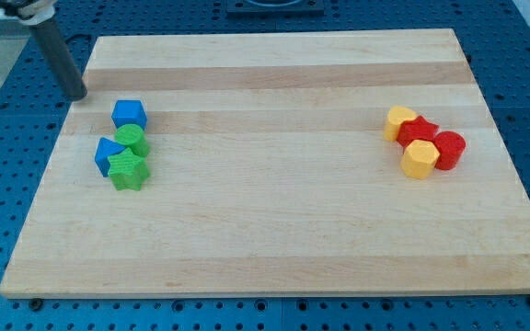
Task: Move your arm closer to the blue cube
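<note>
While the near half of the wooden desk (274,257) lies bare, two clusters of blocks sit further back. Toward the view's right, a yellow block (419,159) and a red cylinder (450,149) sit nearest, with a red block (419,132) and a second yellow block (397,121) touching just behind them. Toward the view's left, a green star (128,170) sits nearest, touching a blue block (108,153) of unclear shape on its left and a green cylinder (133,139) behind it. Behind that cylinder, touching it, is the blue cube (129,114), the target. Farthest back, my tip (79,95) rests near the desk's left edge, just up and left of the cube, apart from it. This rod carries no jaws, so nothing is clenched or released.

My judgement of the risk: the cube is close, so overshooting would strike it and shove it into the green cylinder, disturbing the whole cluster. Heading toward the other blue block would be the wrong target.
</note>
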Controlling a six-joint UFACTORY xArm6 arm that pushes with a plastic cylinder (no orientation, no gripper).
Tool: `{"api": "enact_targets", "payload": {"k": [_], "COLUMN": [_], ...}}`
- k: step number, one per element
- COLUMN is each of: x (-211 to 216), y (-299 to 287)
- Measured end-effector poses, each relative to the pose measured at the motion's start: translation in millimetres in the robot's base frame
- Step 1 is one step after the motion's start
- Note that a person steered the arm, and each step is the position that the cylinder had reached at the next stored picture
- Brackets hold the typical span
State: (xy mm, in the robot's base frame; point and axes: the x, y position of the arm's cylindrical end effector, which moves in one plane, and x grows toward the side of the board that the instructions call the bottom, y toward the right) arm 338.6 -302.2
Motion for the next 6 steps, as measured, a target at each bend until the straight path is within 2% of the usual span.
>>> {"api": "enact_targets", "payload": {"k": [1, 2, 4, 5, 6], "x": [5.1, 58.2, 64.2, 64.2, 64.2], "y": [-1.6, 2.8, 9.2, 47.2, 49.9]}}
